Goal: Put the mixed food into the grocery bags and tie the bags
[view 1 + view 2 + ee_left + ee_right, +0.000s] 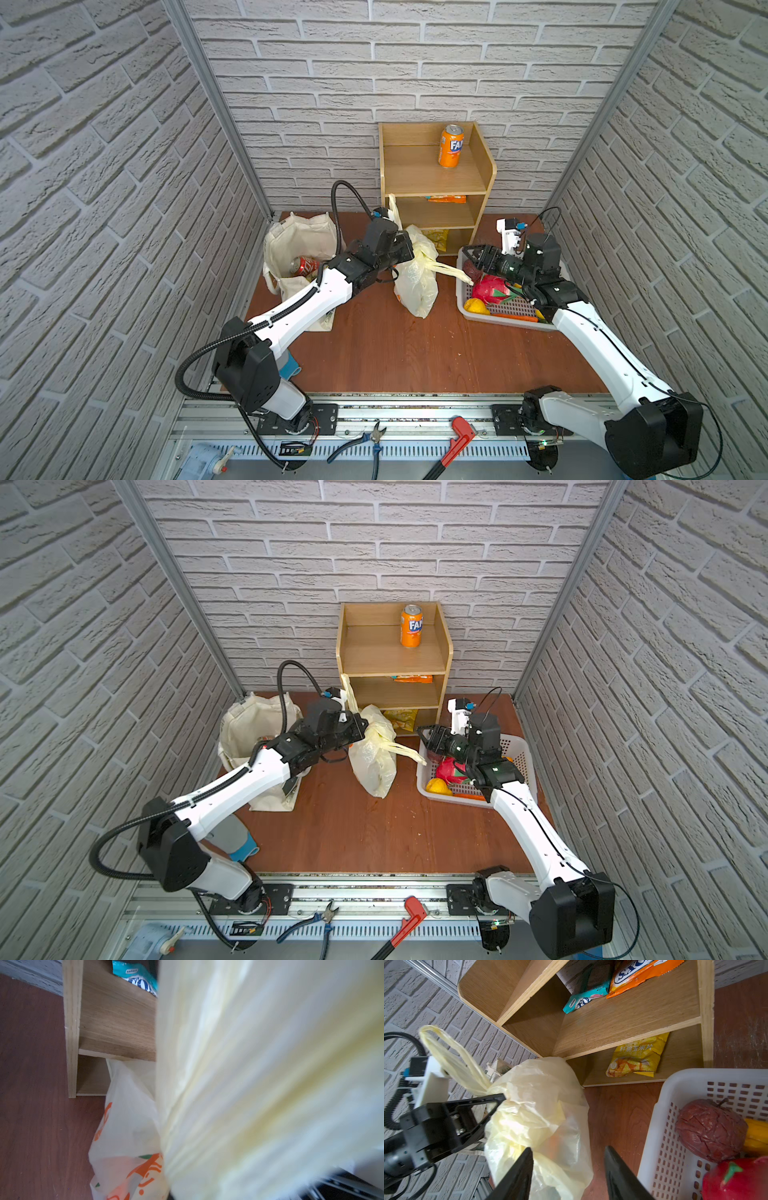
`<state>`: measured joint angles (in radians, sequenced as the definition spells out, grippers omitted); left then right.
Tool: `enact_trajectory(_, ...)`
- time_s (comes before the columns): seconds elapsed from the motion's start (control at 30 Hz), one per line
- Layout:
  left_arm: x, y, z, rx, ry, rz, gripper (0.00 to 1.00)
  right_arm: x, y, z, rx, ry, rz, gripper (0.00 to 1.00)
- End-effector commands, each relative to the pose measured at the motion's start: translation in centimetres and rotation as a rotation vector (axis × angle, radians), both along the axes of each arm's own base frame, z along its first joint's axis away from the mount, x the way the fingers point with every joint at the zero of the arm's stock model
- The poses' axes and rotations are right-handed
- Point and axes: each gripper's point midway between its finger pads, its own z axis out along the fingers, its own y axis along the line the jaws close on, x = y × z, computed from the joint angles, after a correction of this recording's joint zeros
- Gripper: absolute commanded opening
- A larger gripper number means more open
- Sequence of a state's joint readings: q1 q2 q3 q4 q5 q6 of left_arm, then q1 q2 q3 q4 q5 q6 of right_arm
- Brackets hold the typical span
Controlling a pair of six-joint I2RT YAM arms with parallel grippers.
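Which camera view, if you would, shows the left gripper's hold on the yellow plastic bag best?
The right wrist view: there the left gripper is shut on the plastic bag at its gathered neck, below a handle loop. In both top views the pinch itself is hidden; the left wrist view shows mostly blurred plastic up close.

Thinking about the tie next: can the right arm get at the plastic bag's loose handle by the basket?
Probably yes. The right gripper is open, close beside the loose handle, which lies across to the basket rim with nothing covering it. The left gripper holds the other handle.
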<state>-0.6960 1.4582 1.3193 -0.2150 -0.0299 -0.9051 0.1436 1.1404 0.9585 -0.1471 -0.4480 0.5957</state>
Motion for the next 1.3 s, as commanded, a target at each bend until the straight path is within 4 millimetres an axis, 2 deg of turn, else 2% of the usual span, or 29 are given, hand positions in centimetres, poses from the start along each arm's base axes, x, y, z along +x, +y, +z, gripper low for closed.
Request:
enact_trajectory(0.0,-1.7,0.8,4.6,-0.039,-0.085,-0.037,0.0,-0.1,-0.4,0.6,0.008,-0.018,-0.023,0.56)
enact_trajectory(0.2,-4.0,2.9,8.3,-0.097,-0.126,-0.053,0.0,0.1,0.0,0.4,0.022,-0.001,-0.004,0.56)
enact_trajectory(0.33,-4.6,4.9,11.3,-0.137,-0.162,-0.048,0.0,0.3,0.6,0.1,0.045,0.017,0.02,0.55)
enact_trajectory(0.53,-4.1,10.1,17.0,-0.152,-0.256,0.012,0.0,0.0,3.8,-0.6,0.033,0.049,0.097,0.55)
enact_trajectory(0.73,-2.4,16.2,21.4,-0.164,-0.341,0.118,0.0,0.0,9.6,-0.3,0.009,0.084,0.21,0.55)
enact_trajectory(0.87,-1.3,20.2,23.7,-0.17,-0.397,0.205,0.0,0.3,14.9,0.3,-0.005,0.098,0.301,0.56)
enact_trajectory(1.1,0.0,26.8,25.4,-0.223,-0.457,0.362,0.0,0.4,24.6,1.6,-0.001,0.086,0.467,0.57)
enact_trajectory(1.27,0.0,29.7,25.9,-0.233,-0.474,0.427,0.0,0.8,30.0,1.0,-0.009,0.09,0.542,0.58)
